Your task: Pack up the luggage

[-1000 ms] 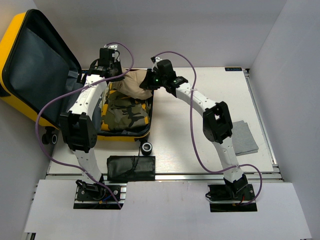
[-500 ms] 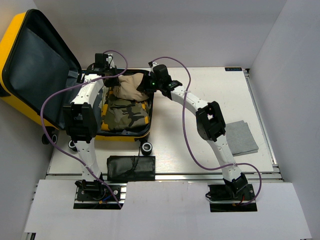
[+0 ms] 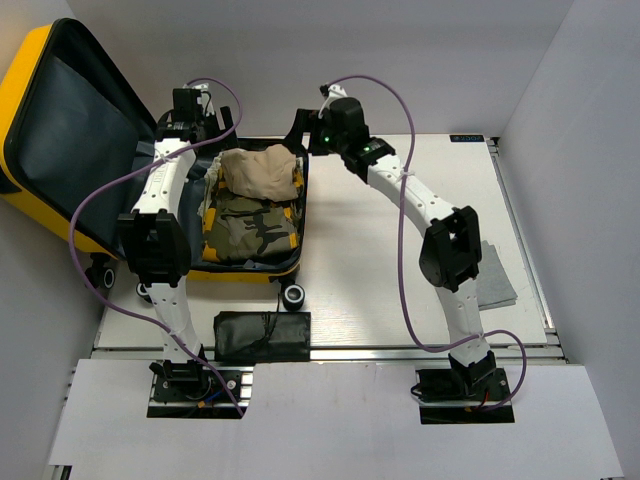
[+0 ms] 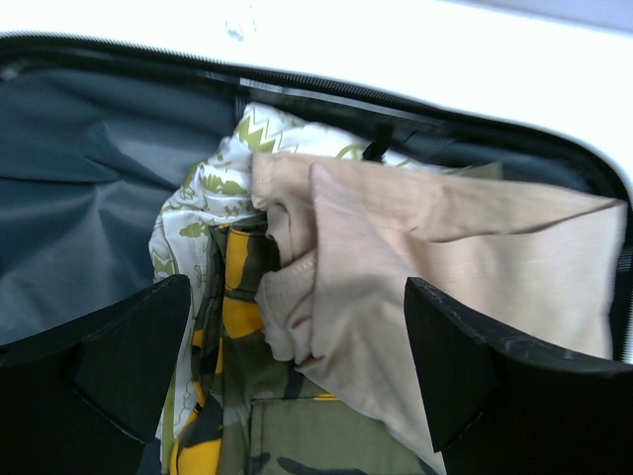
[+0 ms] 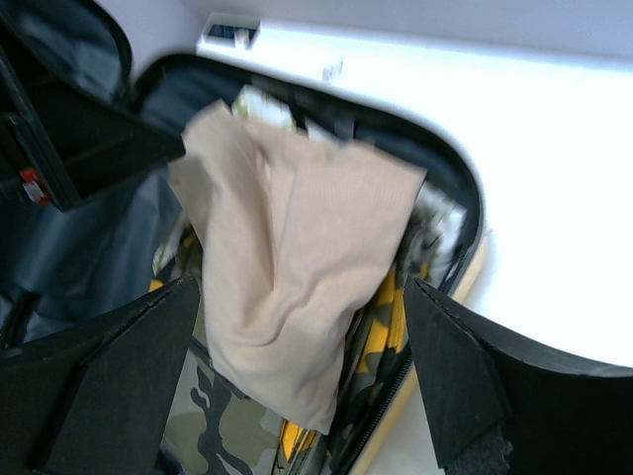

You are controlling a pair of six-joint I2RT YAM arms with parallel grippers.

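Luggage (image 3: 75,140) sits open at the far left of the table (image 3: 400,200), the long axis of its base running near to far and its lid propped leftward against the wall. It has a yellow shell and dark grey lining. A camouflage garment (image 3: 250,225) fills the base, with a beige garment (image 3: 262,170) on top at the far end. Both grippers hover above that end, spread wide and empty: the left gripper (image 4: 297,287) by the hinge side, the right gripper (image 5: 302,287) over the right rim. The lid probably suits the left arm, which is nearer.

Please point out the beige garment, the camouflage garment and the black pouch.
beige garment (image 3: 260,172), top view, middle of the folded cloth.
camouflage garment (image 3: 250,230), top view, centre of the visible part.
black pouch (image 3: 262,337), top view, centre of its top face.
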